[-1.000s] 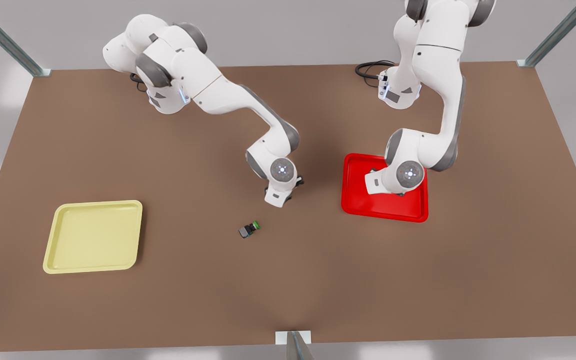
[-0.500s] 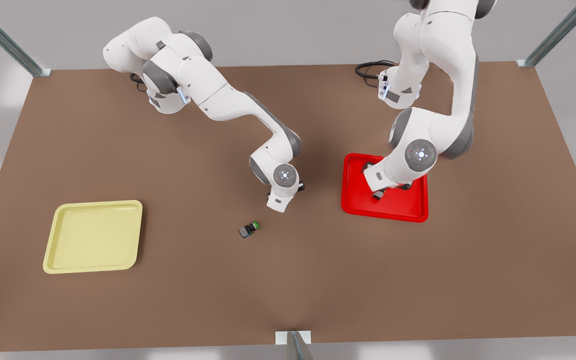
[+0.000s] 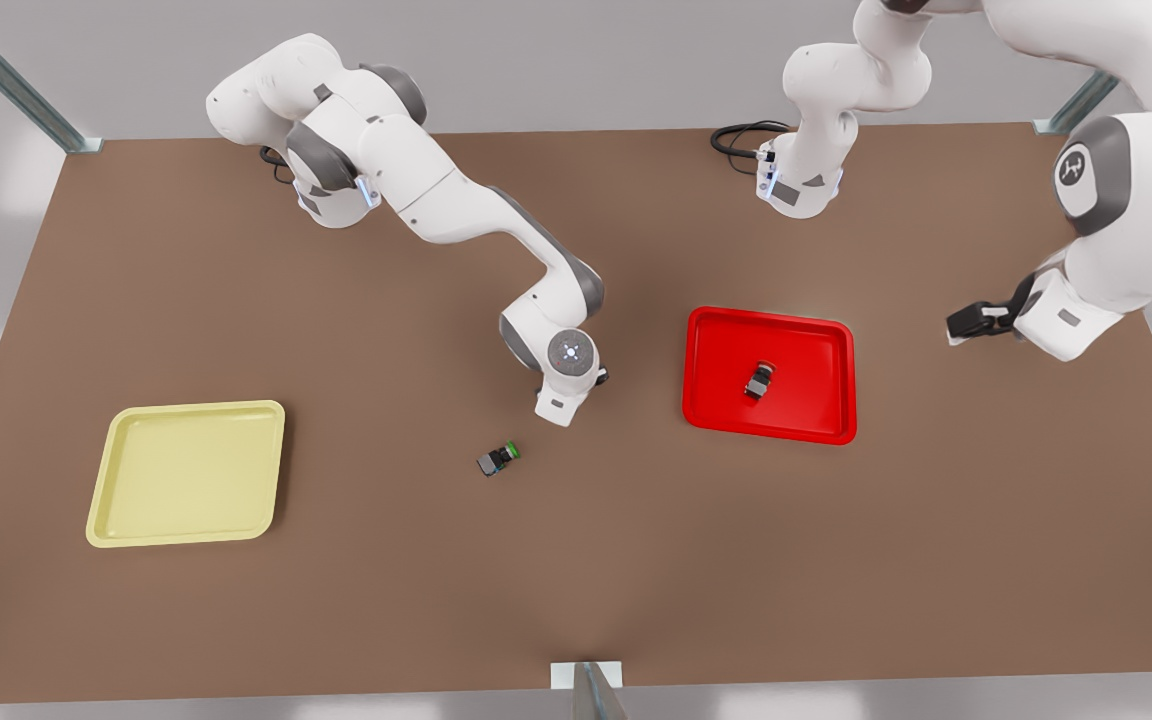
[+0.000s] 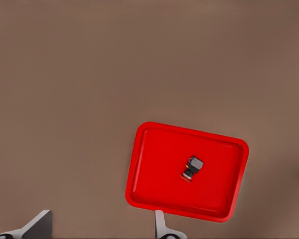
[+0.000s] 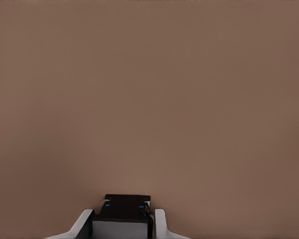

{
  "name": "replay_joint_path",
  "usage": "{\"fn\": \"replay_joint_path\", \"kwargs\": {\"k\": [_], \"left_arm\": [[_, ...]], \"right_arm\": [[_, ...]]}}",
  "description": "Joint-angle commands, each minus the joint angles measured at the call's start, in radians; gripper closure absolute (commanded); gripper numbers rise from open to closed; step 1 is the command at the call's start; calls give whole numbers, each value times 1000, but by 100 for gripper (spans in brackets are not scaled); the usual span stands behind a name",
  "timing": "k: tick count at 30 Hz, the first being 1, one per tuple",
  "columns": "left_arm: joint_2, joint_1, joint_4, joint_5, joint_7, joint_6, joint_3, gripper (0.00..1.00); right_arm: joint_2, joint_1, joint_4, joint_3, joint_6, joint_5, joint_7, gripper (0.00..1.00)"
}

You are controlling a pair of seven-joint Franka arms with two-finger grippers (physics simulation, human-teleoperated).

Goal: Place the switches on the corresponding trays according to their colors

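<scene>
A red-capped switch (image 3: 758,381) (image 4: 192,168) lies on its side in the red tray (image 3: 716,420) (image 4: 139,199). My left gripper (image 3: 971,322) (image 4: 100,226) hangs open and empty, well off to the front view's right of that tray. Low over the table's middle, my right gripper (image 3: 558,405) (image 5: 122,224) is shut on a dark boxy switch (image 5: 121,205); its cap is hidden. The pale yellow tray (image 3: 186,473) sits at the front view's left with nothing in it.
A green-capped switch (image 3: 497,459) lies on the brown table just in front of my right gripper. A black cable (image 3: 736,138) coils at the far edge by an arm base. Metal posts stand at the table's corners.
My left gripper let go of the red switch in the red tray, rose and swung away to the front view's right. My right gripper shifted slightly toward the table's front edge.
</scene>
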Motion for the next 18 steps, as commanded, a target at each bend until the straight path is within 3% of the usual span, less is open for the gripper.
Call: {"fn": "replay_joint_path", "kwargs": {"k": [1, 8, 10, 18], "left_arm": [[1, 9, 0, 6, 2, -3, 0, 0], [3, -8, 41, 19, -11, 3, -18, 0], [-19, -8, 129, 22, -8, -51, -17, 0], [-66, -5, 91, 71, -13, -149, -12, 0]], "right_arm": [[0, 0, 0, 0, 0, 0, 0, 46], [-2, -2, 2, 0, -5, 0, 2, 47], [-3, -2, 2, 0, -9, 2, 2, 47], [-34, -11, 14, 2, -20, 9, 2, 47]]}}
